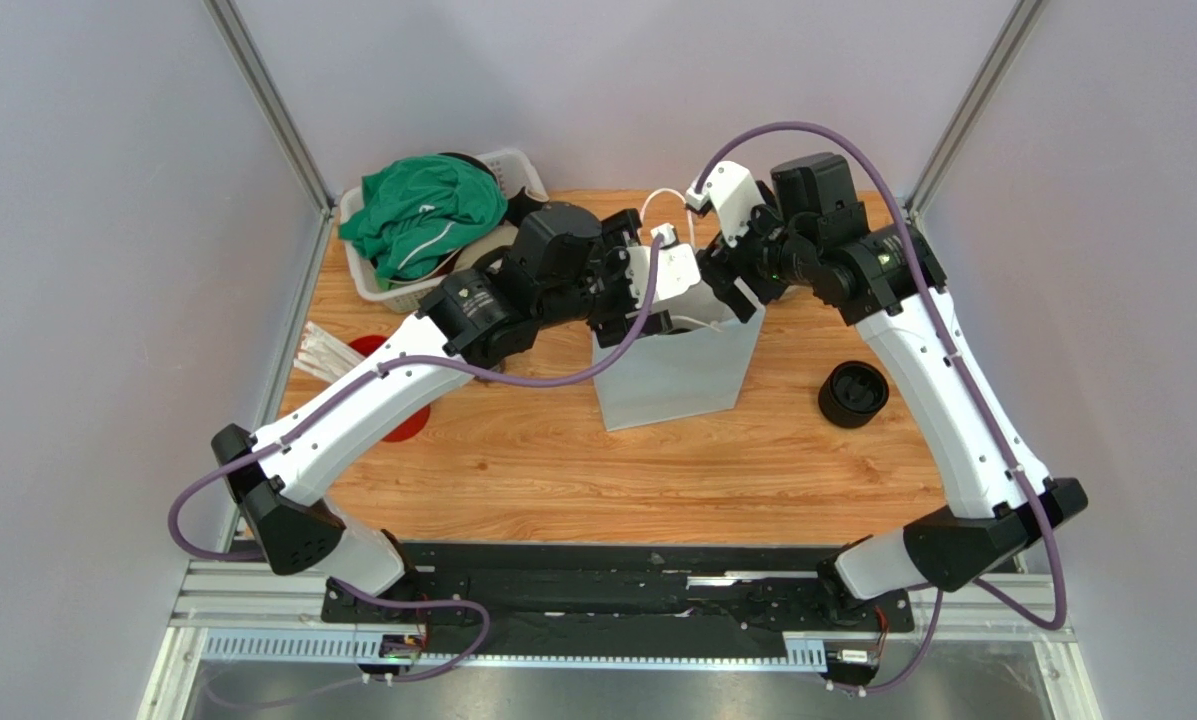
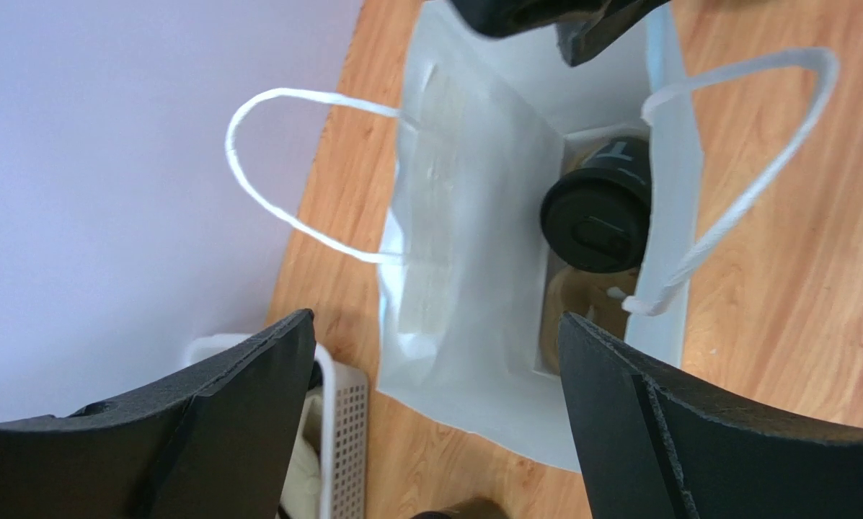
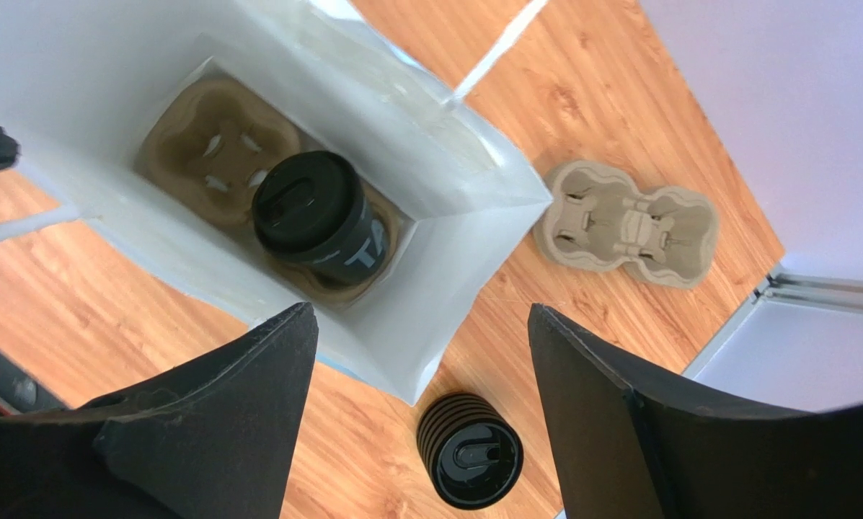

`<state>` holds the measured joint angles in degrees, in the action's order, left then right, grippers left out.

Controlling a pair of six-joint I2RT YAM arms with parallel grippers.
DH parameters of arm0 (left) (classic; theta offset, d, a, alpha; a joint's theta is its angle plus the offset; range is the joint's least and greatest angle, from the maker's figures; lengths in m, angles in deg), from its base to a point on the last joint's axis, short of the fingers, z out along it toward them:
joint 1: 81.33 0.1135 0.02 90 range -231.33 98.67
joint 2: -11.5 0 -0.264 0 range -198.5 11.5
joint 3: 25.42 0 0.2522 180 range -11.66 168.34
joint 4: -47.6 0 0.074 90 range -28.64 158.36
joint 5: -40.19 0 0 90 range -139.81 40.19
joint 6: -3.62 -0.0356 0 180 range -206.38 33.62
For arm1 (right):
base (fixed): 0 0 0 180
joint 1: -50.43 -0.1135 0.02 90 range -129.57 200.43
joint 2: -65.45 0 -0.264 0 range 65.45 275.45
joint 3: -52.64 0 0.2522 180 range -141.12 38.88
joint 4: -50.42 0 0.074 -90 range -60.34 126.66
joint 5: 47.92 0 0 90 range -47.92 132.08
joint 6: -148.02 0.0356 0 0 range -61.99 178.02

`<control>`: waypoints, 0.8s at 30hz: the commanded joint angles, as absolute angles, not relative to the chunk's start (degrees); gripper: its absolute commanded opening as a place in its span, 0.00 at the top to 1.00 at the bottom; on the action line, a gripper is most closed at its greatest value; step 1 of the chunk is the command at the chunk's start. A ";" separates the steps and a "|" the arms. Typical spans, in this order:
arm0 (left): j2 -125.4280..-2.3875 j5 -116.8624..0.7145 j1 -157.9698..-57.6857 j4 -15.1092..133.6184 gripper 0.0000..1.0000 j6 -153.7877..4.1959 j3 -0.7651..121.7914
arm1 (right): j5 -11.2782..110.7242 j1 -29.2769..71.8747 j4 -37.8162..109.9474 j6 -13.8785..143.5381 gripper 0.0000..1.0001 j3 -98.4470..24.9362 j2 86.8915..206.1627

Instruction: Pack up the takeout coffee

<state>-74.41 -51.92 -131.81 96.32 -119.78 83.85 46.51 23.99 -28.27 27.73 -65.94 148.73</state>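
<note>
Now the takeout coffee [image 3: 314, 216] is seen seated inside the white bag [image 3: 100, 65], centre frame.
Left gripper [image 2: 436, 335] and right gripper [image 3: 423, 319] are spread wide above it, both empty.

Wooden table [image 1: 559, 465] with white bag [image 1: 672, 387], basket [image 1: 367, 282], black round piece [image 1: 854, 393], cardboard carrier [image 3: 628, 224].

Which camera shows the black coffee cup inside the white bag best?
The right wrist view: the coffee cup sits unobstructed in a cardboard carrier inside the white bag. The left wrist view shows mostly its lid; from the top, the arms hide it.
</note>
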 commanded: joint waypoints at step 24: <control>-81.48 -65.89 -121.85 102.92 0.03 -127.59 93.81 | 48.56 32.31 -9.74 39.82 0.21 -50.77 139.89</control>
